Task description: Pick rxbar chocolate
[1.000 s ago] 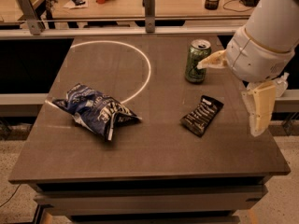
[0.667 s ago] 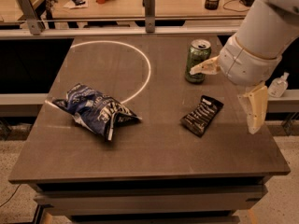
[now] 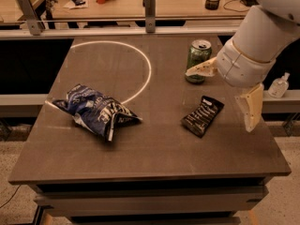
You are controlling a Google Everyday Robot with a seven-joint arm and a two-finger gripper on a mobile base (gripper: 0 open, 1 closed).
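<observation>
Camera view: blue-and-white chip bag (image 3: 96,110) sits toward the table's (image 3: 159,161) left edge. The rxbar chocolate (image 3: 202,116) lies flat right of centre, a green can (image 3: 198,60) behind it. The gripper (image 3: 219,101) hovers near the right edge, fingers spread wide, holding nothing.

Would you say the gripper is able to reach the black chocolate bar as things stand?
Probably yes. The gripper hovers open close beside the chocolate bar, which lies flat with nothing on it. The green can stands close to one of the fingers and might get nudged.
</observation>
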